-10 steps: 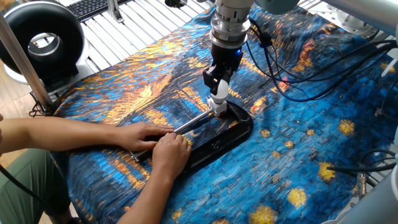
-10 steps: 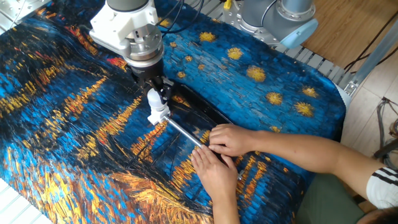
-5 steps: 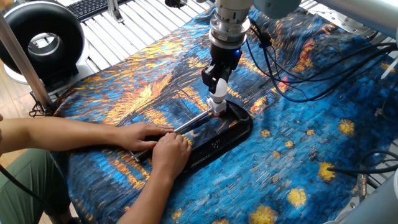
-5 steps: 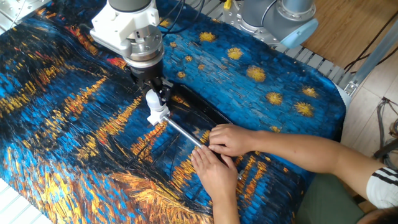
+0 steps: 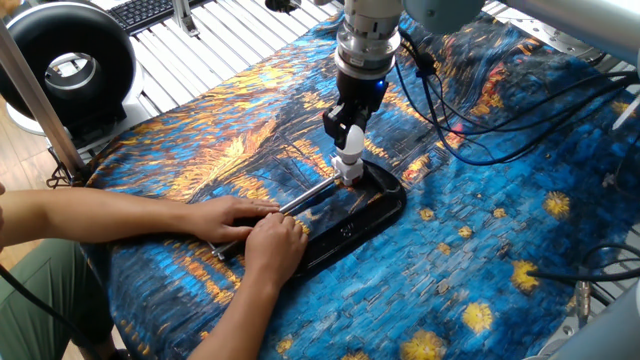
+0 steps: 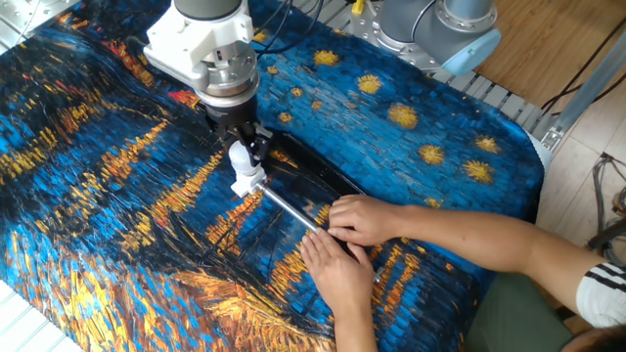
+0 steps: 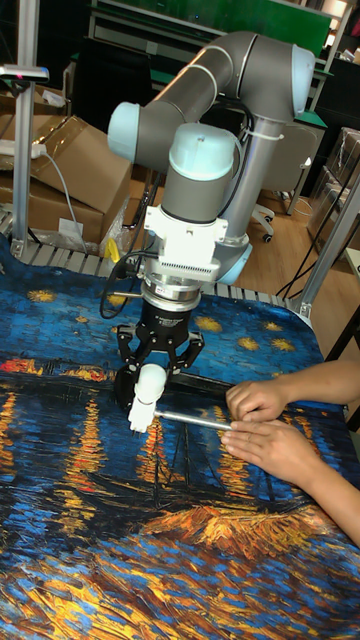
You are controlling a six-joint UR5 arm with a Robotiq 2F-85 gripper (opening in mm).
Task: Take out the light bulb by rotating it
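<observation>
Pincer (image 7: 150,381) clamped on the small white frosted light bulb (image 7: 147,388); keep your twist axis vertical over the black C-clamp (image 5: 352,222), mid-bench.

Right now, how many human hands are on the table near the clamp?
2. One hand lies flat on the cloth beside the metal bar; the other hand presses on the black clamp, nearer the person. Both sit apart from the gripper on the light bulb.
</observation>
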